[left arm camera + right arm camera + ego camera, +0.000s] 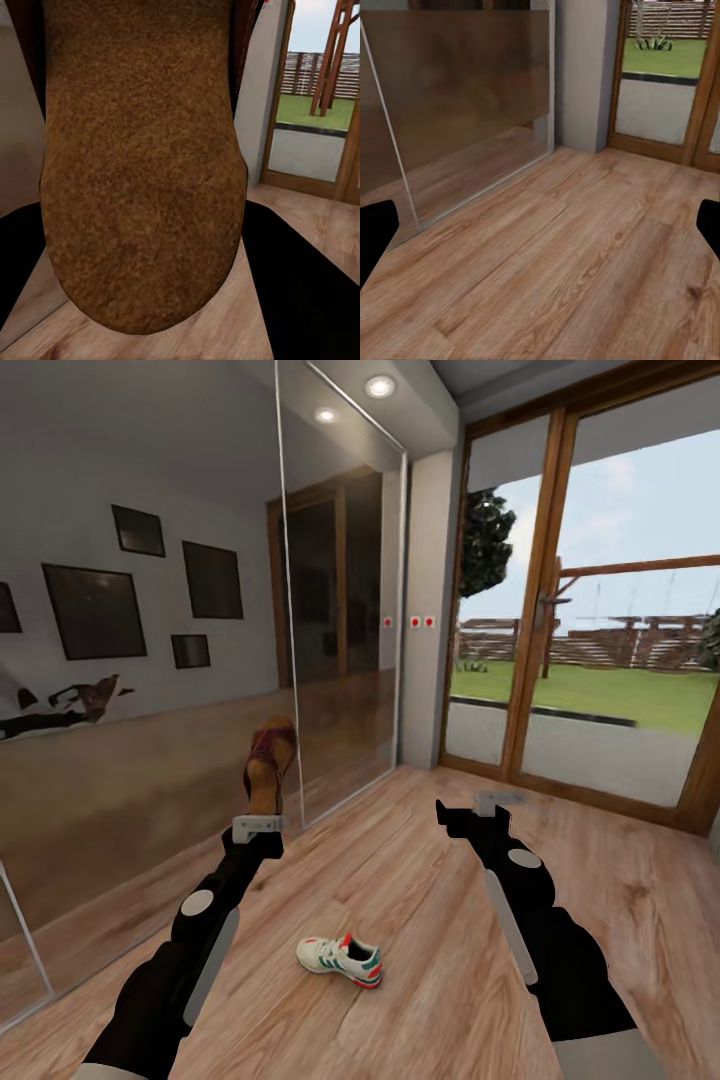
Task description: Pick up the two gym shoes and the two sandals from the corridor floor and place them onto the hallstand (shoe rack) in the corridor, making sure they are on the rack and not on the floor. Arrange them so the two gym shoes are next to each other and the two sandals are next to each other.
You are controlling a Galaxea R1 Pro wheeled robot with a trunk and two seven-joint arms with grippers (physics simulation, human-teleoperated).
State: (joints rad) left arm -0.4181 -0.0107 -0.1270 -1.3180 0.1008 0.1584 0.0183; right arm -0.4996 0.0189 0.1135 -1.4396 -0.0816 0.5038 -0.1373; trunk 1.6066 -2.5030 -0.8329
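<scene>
A brown sandal (pixel 270 765) stands upright, toe up, in my left gripper (pixel 262 812), which is shut on its heel end. The left wrist view looks straight at the sandal's tan footbed (pixel 142 165), with dark fingers (pixel 300 292) on either side. A white gym shoe (pixel 340 960) with green stripes and red accents lies on the corridor floor (pixel 420 900) between my two arms. My right gripper (pixel 470 815) hangs open and holds nothing; in its wrist view the right gripper (pixel 540 232) has bare planks between its fingertips (pixel 375 236). The hallstand is out of view.
Mirrored sliding doors (pixel 150 660) run along the left side, close to the left arm. Ahead on the right is a wood-framed glass door (pixel 590 660) to a garden. A grey wall pillar (pixel 425 610) stands between them.
</scene>
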